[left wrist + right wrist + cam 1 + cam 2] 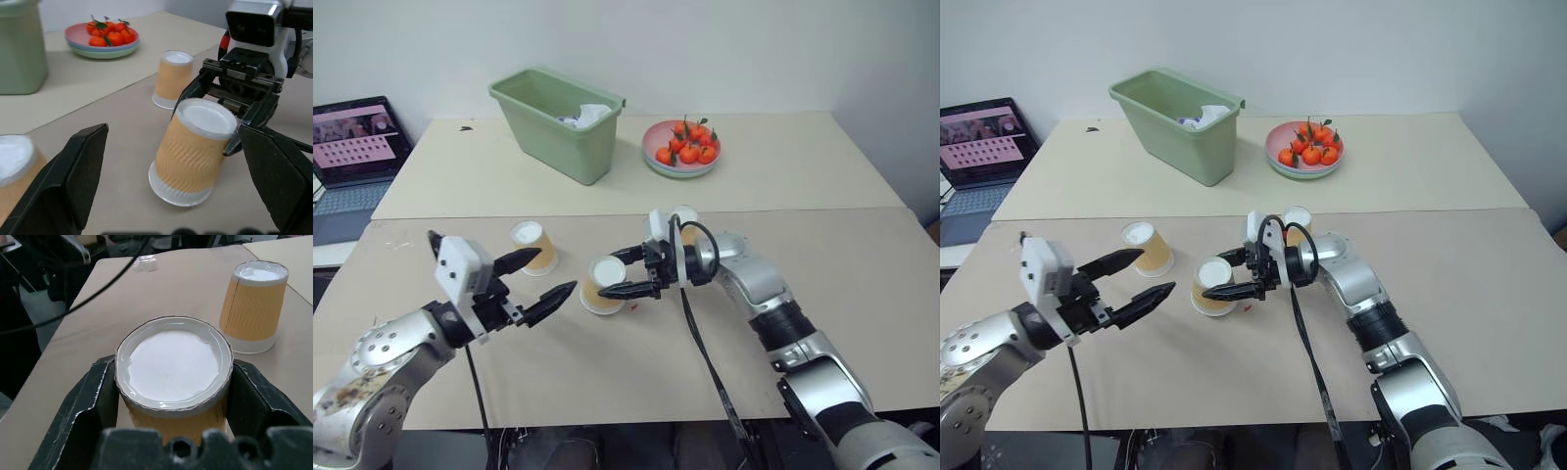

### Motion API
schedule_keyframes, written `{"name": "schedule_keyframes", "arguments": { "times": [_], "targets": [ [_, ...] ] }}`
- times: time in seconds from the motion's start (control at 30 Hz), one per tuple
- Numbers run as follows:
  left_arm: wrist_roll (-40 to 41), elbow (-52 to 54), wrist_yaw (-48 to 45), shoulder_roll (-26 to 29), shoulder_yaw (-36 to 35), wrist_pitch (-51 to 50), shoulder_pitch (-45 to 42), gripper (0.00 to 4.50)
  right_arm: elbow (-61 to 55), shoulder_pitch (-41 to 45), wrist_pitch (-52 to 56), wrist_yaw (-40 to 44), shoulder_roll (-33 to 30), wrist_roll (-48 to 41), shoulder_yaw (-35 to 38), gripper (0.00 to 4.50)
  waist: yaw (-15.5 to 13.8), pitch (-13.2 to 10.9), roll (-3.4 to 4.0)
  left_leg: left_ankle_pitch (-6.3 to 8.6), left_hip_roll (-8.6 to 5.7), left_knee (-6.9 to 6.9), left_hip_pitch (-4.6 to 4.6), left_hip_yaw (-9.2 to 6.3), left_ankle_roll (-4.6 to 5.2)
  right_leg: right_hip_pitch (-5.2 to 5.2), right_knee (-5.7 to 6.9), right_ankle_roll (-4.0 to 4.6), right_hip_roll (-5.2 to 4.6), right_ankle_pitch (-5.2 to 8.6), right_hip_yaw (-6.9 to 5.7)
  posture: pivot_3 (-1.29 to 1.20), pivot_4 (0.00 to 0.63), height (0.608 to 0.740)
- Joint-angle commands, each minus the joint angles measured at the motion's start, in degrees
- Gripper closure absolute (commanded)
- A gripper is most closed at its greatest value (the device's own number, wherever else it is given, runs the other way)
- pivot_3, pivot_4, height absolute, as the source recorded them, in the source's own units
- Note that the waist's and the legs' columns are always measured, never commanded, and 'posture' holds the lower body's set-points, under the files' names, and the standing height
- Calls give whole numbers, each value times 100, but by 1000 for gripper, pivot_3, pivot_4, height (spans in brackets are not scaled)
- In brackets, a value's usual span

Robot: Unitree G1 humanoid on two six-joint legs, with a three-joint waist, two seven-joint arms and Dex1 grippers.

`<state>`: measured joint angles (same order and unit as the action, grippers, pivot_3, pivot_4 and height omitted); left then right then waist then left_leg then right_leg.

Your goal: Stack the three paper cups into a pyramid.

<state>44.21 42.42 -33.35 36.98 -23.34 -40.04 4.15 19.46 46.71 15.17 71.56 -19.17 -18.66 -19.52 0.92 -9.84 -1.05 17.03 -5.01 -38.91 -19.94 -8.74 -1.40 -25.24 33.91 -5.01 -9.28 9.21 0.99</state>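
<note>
The right end effector [628, 275] is clamped on the middle cup [604, 285], upside down and tilted; whether its rim is off the surface [822, 284] is hard to judge. The left end effector [544, 276] gapes empty at its nine o'clock. A second cup [534, 245] sits at ten o'clock, the third cup [171, 78] at two o'clock behind the wrist. Nothing is stacked yet: base pair and top remain. Bare surface lies toward six o'clock; the bin [560, 121] and plate of oranges [682, 149] stand well apart at twelve.
</note>
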Motion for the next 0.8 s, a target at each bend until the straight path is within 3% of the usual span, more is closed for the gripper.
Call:
{"name": "schedule_keyframes", "arguments": {
  "times": [0.03,0.17,0.23,0.33,0.5,0.8],
  "targets": [
    [184,378,185,12,-413,69,282,0,626,399,-609,328,82,185,147,1656,10,0,0,0,0,-1,-3,1,0,-3,-1,0,0,0,1,0,150,727],
    [219,452,328,21,-478,134,420,0,1175,655,-961,456,201,321,250,1656,32,0,0,-1,2,-1,-2,3,-3,-5,6,4,3,1,2,0,150,727],
    [217,445,384,22,-416,146,383,0,1400,712,-1040,306,285,437,279,750,46,0,0,0,5,-1,0,3,-3,-4,8,6,7,2,2,0,150,727],
    [215,387,406,33,-271,160,252,0,1451,635,-1233,150,340,597,313,32,84,0,0,0,5,-1,0,3,-5,-5,9,6,7,1,2,0,150,727],
    [146,126,277,68,46,190,-88,0,1013,365,-750,343,57,386,546,32,100,1,0,0,4,-1,-2,3,-6,-5,8,6,6,1,2,0,150,727],
    [107,-536,-104,101,543,260,-809,0,-861,-745,1288,762,-1334,-770,1464,32,68,0,0,3,2,-2,-8,2,-1,-6,6,6,5,1,1,0,150,727]
  ]
}}
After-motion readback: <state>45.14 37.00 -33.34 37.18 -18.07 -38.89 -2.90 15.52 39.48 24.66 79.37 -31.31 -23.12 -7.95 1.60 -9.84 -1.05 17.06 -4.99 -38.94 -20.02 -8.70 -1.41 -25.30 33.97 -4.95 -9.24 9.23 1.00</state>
